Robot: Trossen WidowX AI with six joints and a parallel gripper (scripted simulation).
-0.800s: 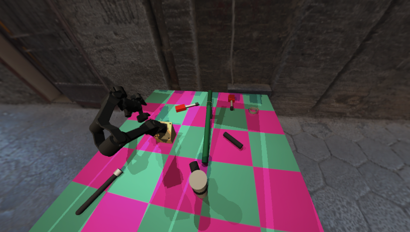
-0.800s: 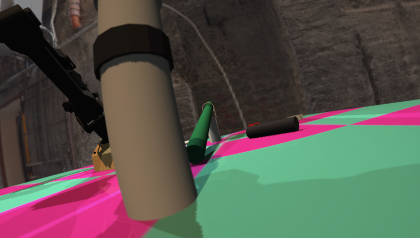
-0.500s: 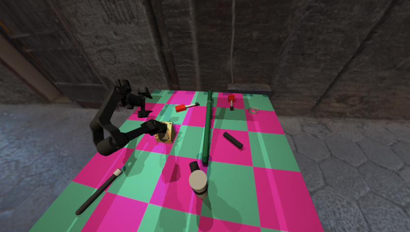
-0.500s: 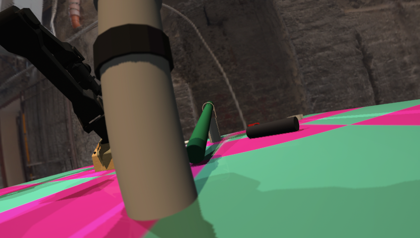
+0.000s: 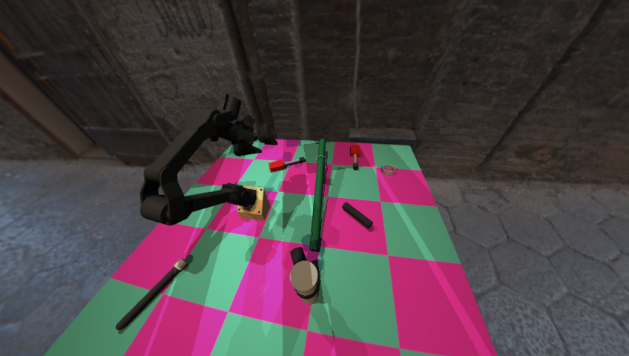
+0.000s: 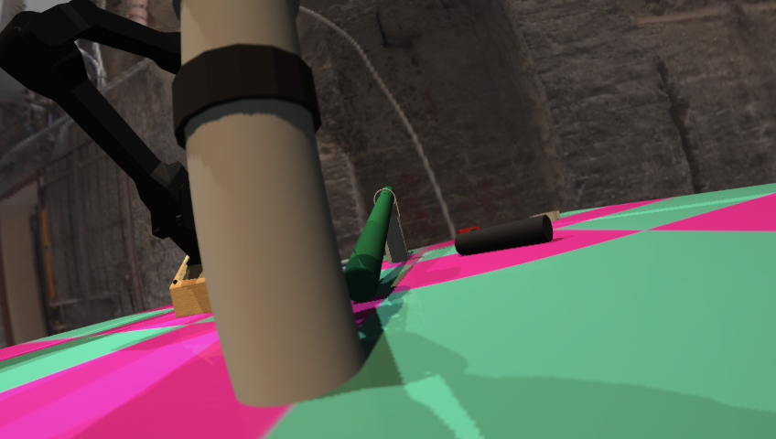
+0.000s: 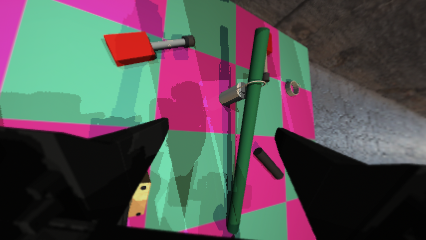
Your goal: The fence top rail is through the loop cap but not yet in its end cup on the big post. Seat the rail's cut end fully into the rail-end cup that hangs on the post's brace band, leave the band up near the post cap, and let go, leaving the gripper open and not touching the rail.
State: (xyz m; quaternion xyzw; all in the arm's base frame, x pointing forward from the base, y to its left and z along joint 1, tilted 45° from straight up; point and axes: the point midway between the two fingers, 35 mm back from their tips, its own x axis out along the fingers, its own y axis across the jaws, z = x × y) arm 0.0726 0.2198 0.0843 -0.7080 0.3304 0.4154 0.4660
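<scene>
At the near end, a big post (image 5: 304, 277) (image 6: 266, 233) stands with a black cup (image 5: 297, 254) beside its top. The green rail (image 5: 318, 193) (image 6: 371, 233) (image 7: 247, 130) runs away beyond, through a loop (image 6: 375, 194), its near end outside the cup. Far left, the gripper (image 5: 268, 145) (image 7: 221, 127) is spread, holding nothing. Seating seems undone; next, grasp and align the rail.

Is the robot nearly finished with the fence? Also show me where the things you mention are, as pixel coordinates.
Not yet. The green rail (image 5: 318, 193) (image 6: 370, 239) (image 7: 247, 125) is already through the wire loop (image 5: 324, 157) (image 6: 375, 197). The open hand (image 5: 269, 147) (image 7: 221, 127) holds nothing. Still left: the rail's near end stops short of the black cup (image 5: 297, 254) on the big post (image 5: 303, 276) (image 6: 266, 244), so it must go in.
</scene>
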